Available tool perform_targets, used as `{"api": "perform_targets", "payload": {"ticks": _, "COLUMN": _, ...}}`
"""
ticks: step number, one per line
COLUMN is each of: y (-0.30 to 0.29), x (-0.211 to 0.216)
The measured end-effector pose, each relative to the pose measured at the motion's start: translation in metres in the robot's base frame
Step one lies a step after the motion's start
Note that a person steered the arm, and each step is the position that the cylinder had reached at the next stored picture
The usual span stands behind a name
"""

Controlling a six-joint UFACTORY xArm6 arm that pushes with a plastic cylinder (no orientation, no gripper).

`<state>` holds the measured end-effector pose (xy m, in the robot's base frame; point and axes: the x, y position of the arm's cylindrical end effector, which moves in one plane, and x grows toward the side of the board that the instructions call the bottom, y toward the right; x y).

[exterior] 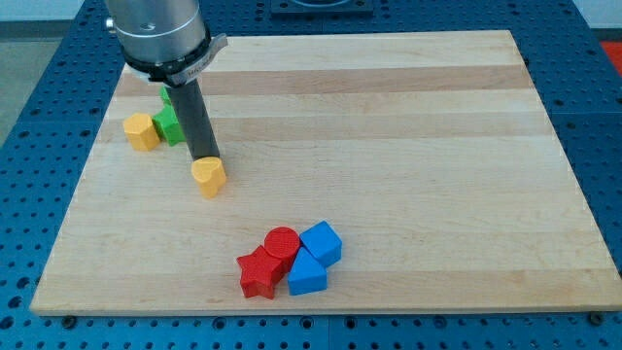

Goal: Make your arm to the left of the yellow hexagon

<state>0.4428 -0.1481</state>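
Pale wood desk (408,146) fills most of the view, butcher-block strips, sitting on a blue perforated base (29,107). No brands, labels or writing readable anywhere.

Arm housing (160,34), grey metal, enters at the view's top left; dark rod (197,122) drops from it. No hand on this rig, so nothing to report as apart or together, just my tip (205,158).

Block cluster near the view's bottom centre, all touching: blue cube (322,242) on the view's right, blue triangular block (307,276) below it, red cylinder (282,242) in the middle, red star-like block (258,274) on the view's bottom left.

Second group at the view's left: yellow hexagon (142,131) with a green block (170,124) touching its right side. Green shape partly hidden behind the rod, cannot tell the outline.

Yellow heart-like block (208,178) sits alone, right at my tip; tip looks to be touching its top edge.

Tip vs target: the yellow hexagon lies to the view's left of my tip and slightly higher, green block between them. So my tip is on the hexagon's right side, near but not touching.
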Motion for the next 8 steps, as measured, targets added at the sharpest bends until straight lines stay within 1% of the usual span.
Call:
{"api": "perform_targets", "payload": {"ticks": 1, "y": -0.001, "x": 0.025}}
{"api": "perform_targets", "payload": {"ticks": 2, "y": -0.002, "x": 0.033}}
{"api": "perform_targets", "payload": {"ticks": 3, "y": -0.033, "x": 0.041}}
{"api": "perform_targets", "payload": {"ticks": 5, "y": -0.128, "x": 0.045}}
{"api": "perform_targets", "payload": {"ticks": 6, "y": -0.129, "x": 0.045}}
{"api": "perform_targets", "payload": {"ticks": 7, "y": -0.129, "x": 0.043}}
{"api": "perform_targets", "payload": {"ticks": 8, "y": -0.13, "x": -0.002}}
